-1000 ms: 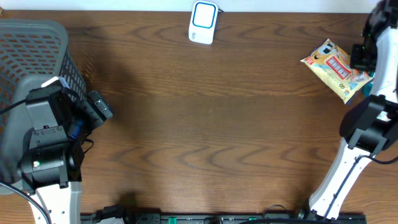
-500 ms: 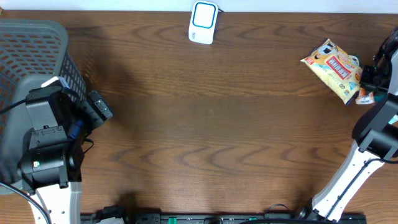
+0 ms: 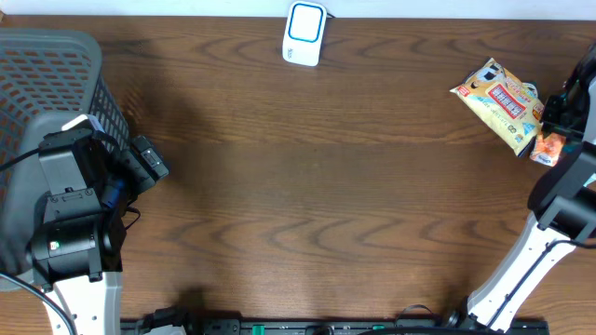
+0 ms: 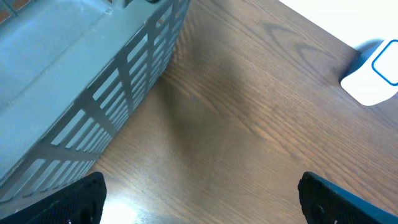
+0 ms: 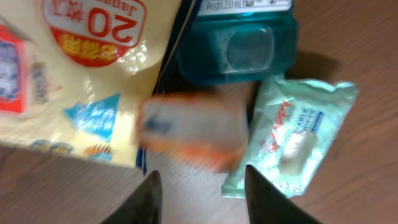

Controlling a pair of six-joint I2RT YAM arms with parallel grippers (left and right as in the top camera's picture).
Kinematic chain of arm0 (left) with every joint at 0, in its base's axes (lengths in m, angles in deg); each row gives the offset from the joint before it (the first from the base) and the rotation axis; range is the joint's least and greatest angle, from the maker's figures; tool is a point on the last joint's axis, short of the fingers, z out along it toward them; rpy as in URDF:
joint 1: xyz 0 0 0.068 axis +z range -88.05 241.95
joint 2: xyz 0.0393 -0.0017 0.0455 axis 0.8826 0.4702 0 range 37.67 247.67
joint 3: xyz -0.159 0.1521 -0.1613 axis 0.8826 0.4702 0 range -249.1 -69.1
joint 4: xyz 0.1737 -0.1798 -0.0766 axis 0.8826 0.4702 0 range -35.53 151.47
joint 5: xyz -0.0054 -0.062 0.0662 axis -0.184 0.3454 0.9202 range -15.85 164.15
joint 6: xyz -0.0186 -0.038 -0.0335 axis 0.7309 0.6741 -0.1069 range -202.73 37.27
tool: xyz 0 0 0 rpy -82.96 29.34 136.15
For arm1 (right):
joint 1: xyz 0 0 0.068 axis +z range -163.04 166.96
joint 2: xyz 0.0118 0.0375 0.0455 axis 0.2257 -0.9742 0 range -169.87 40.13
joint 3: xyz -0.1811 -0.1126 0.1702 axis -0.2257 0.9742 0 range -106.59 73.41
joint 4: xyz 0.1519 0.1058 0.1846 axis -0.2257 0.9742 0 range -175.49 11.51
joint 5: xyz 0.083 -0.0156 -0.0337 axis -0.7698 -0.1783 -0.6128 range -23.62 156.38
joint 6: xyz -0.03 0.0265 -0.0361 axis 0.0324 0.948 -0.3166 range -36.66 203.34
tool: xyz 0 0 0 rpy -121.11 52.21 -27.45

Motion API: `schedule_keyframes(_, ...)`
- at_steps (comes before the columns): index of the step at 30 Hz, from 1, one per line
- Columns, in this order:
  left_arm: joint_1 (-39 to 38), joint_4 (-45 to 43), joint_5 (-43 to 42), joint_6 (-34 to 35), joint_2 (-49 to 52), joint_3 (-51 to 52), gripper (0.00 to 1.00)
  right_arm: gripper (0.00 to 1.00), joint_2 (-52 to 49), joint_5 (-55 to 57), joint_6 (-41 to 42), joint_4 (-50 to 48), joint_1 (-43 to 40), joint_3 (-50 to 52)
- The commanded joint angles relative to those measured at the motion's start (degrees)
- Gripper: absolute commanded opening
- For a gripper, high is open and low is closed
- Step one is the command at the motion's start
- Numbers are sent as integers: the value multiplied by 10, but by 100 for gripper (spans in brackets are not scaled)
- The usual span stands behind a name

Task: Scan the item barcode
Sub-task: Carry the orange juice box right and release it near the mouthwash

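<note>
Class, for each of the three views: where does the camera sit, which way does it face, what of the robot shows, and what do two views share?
Overhead: above the table, looking down; shows left arm by the basket, right arm by the bag.
Left wrist: on the left arm, facing along the basket wall toward the scanner; left fingertips show.
Right wrist: on the right arm, facing down at the bag, an orange box and wipes; right fingertips show.
Shared: overhead and left wrist both show basket and scanner.
</note>
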Motion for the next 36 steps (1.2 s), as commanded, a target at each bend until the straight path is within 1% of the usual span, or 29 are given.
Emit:
schedule_keyframes(1,3,0,7,5,1,-3,98,58,82,-20,11,2,1,-2)
schedule_keyframes(6,3,0,7,5,1,-3,98,64,152,-64,11,5,2,-2)
schedule_keyframes(10,3,0,7,5,1,-3,98,64,200,-107,7,13,9,-2)
schedule_keyframes(13,3,0,7,5,1,-3,98,64,231,-157,-27,29,23,-2)
schedule_keyframes(14,3,0,7,5,1,-3,98,68,240,-172,-39,36,29,-2)
schedule_keyframes(15,3,0,7,5,1,-3,98,82,250,-185,-51,43,36,-2)
schedule_keyframes(16,3,0,7,5,1,-3,98,99,262,-197,-64,52,44,-2)
schedule_keyframes(20,3,0,7,5,1,-3,98,99,301,-206,-93,69,76,-2)
schedule_keyframes(26,3,0,7,5,1,-3,98,99,365,-206,-95,91,125,1)
schedule_keyframes(28,3,0,7,5,1,-3,98,99,392,-207,-97,94,140,17)
schedule_keyframes(32,3,0,7,5,1,-3,98,99,462,-207,-96,64,164,95)
schedule_keyframes(36,3,1,7,5,1,-3,98,99,561,-216,-68,-17,175,227)
